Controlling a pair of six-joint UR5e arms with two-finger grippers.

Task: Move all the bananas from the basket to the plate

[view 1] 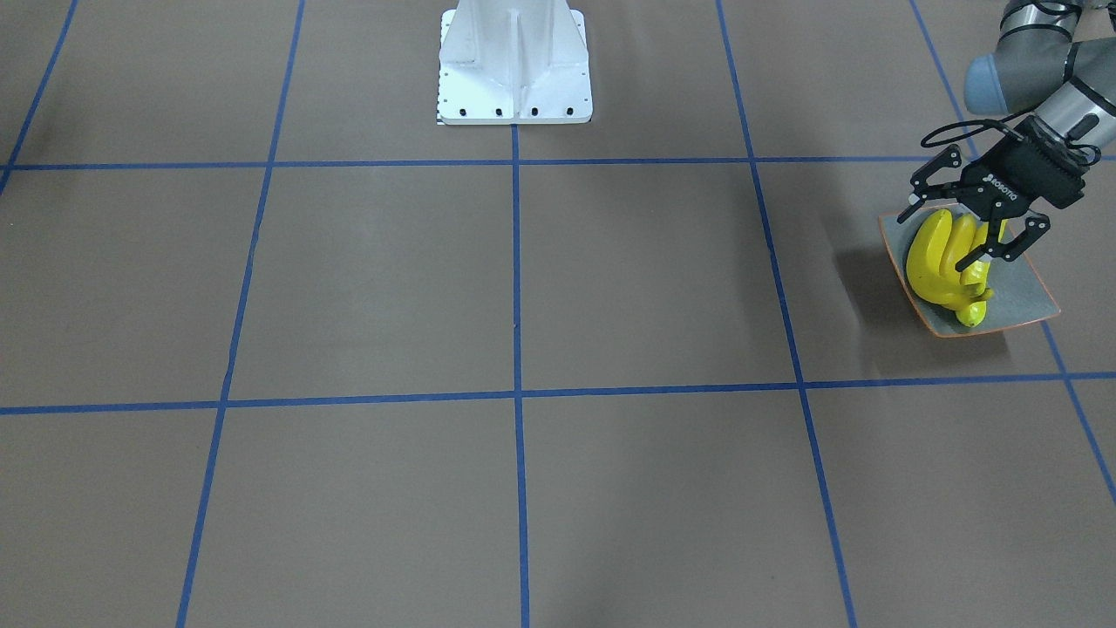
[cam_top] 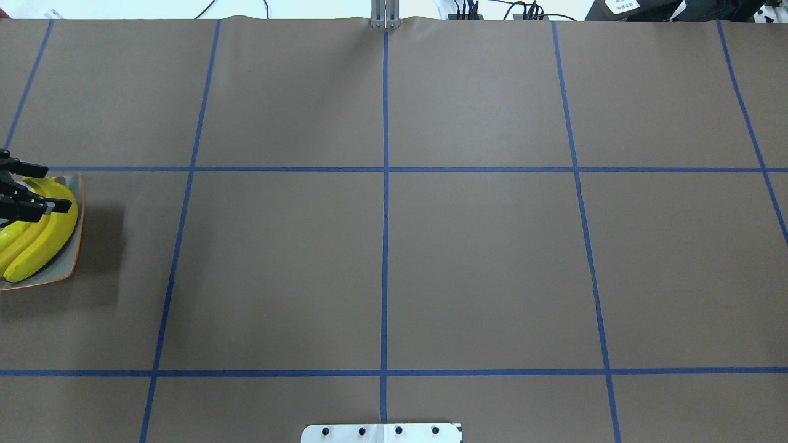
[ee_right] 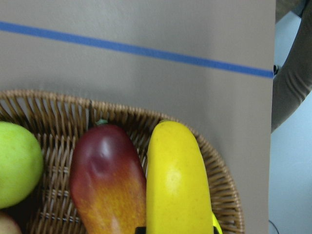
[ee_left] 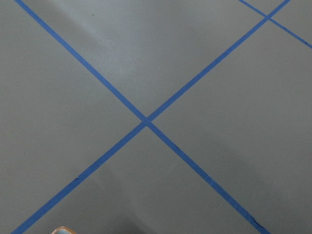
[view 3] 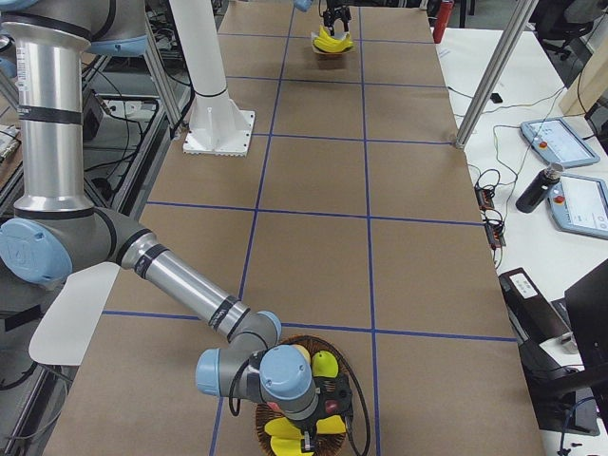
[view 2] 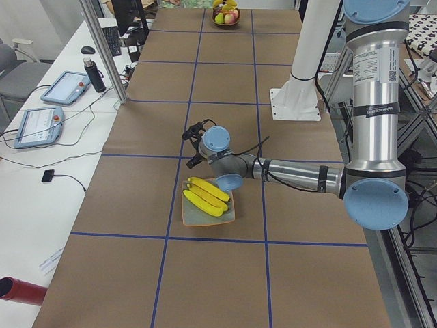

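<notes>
The grey-green plate point(view 1: 1022, 298) with an orange rim sits at the table's left end, also in the overhead view point(cam_top: 69, 272). Yellow bananas point(view 1: 928, 262) lie piled on it. My left gripper point(view 1: 940, 234) hangs just above them, open and empty, also at the overhead view's left edge point(cam_top: 52, 187). The wicker basket point(view 3: 285, 439) is at the table's far right end, under my right gripper point(view 3: 306, 432). The right wrist view shows a yellow banana point(ee_right: 178, 180) in the basket point(ee_right: 214, 170), with dark finger bits at the bottom edge beside it. I cannot tell if that gripper is open or shut.
A green apple point(ee_right: 14, 165) and a red-orange fruit point(ee_right: 107, 180) lie next to the banana in the basket. The white robot base point(view 1: 514, 70) stands mid-table. Blue tape lines grid the brown table. Side desks hold tablets point(view 2: 37, 126) and a bottle point(view 3: 534, 187).
</notes>
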